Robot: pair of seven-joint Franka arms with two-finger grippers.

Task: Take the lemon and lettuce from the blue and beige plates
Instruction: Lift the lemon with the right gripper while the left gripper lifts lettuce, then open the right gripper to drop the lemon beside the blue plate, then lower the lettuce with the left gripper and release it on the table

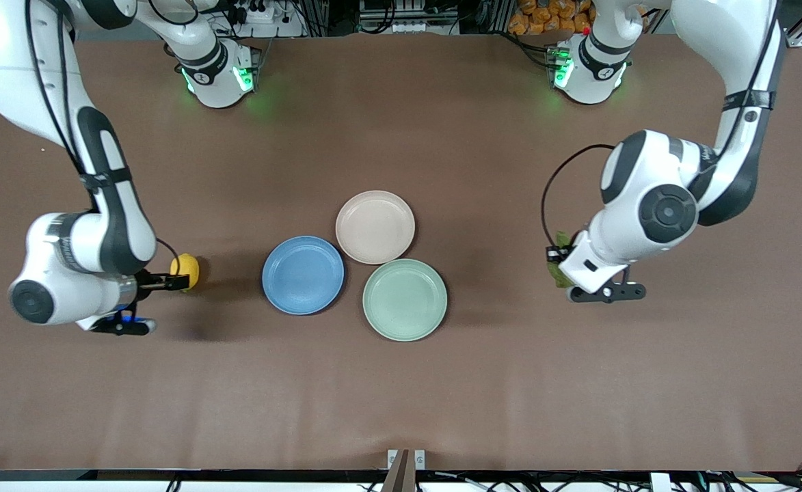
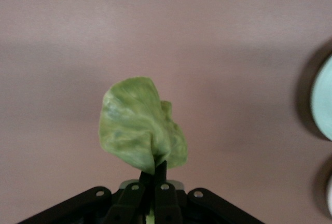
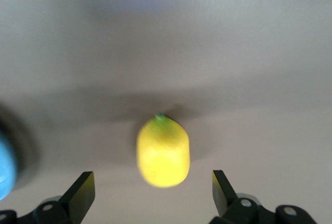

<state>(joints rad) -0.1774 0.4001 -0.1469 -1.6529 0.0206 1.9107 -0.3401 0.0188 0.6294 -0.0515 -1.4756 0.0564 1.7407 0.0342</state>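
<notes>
My right gripper (image 3: 150, 195) stands wide open with the lemon (image 3: 163, 152) well below its fingers, clear gaps on both sides, so nothing is gripped there; the fruit looks to be lying on the bare table (image 1: 401, 383) toward the right arm's end, well apart from the blue plate (image 1: 303, 275), which I judge means its pick off the plate is done. That arm is folded low, elbow bent, wrist turned so the fingers point mostly down at the table. My left gripper (image 2: 154, 175) is pinched shut on the lettuce (image 2: 141, 125), holding it by its lower edge so the leaf stands clear of the fingers. It hangs over bare table toward the left arm's end, away from the beige plate (image 1: 375, 227) and the green plate (image 1: 405, 299). All three plates hold nothing, so by my reckoning only the lettuce is left to put down.
</notes>
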